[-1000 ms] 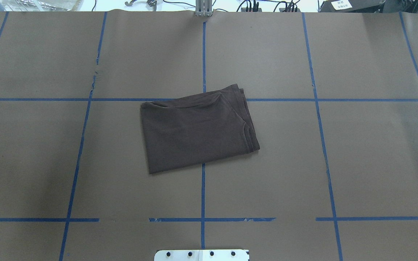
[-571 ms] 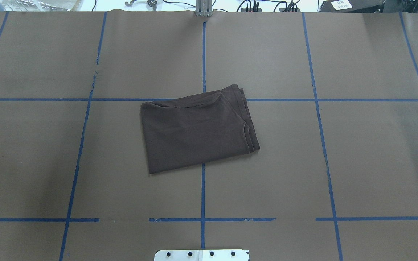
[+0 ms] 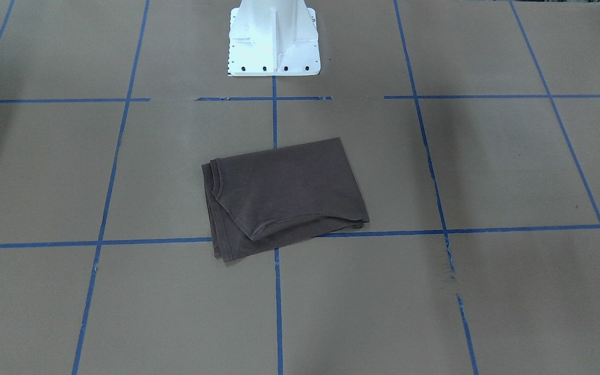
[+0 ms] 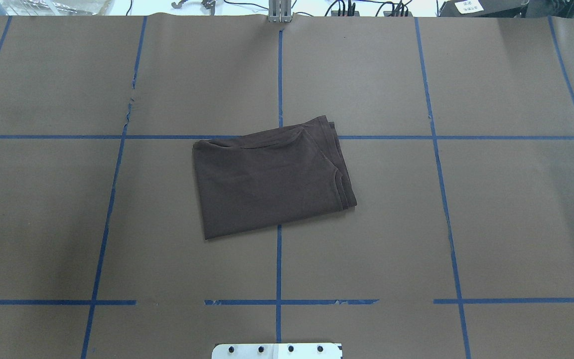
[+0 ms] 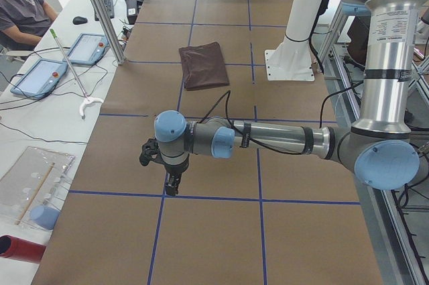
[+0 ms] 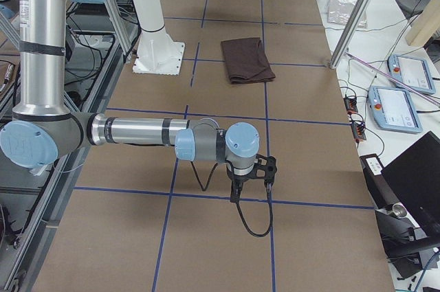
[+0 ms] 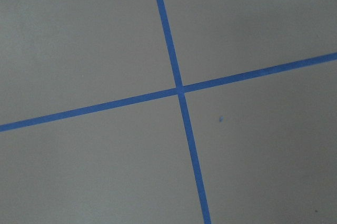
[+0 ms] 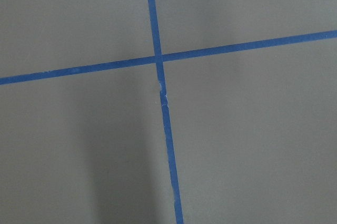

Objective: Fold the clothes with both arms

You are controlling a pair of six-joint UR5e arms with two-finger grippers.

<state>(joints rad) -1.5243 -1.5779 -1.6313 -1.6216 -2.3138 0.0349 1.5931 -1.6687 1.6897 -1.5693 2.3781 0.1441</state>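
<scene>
The dark grey-brown T-shirt (image 4: pixel 272 182) lies folded into a small slanted rectangle at the table's middle, with stacked hems along one side (image 3: pixel 284 195). It also shows far off in both side views (image 5: pixel 203 65) (image 6: pixel 247 60). Neither arm reaches it. My left gripper (image 5: pixel 171 181) hangs over a tape crossing near the table's left end, fingers pointing down. My right gripper (image 6: pixel 237 192) hangs likewise near the right end. Both show only in the side views, so I cannot tell whether they are open or shut. The wrist views show only brown paper and blue tape.
A white pedestal (image 3: pixel 274 36) stands at the robot's edge of the table. Blue tape lines (image 4: pixel 278 264) grid the brown paper. Control tablets (image 5: pixel 67 60) and a seated person (image 5: pixel 23 3) are beyond the far edge, with aluminium posts (image 6: pixel 350 17) there.
</scene>
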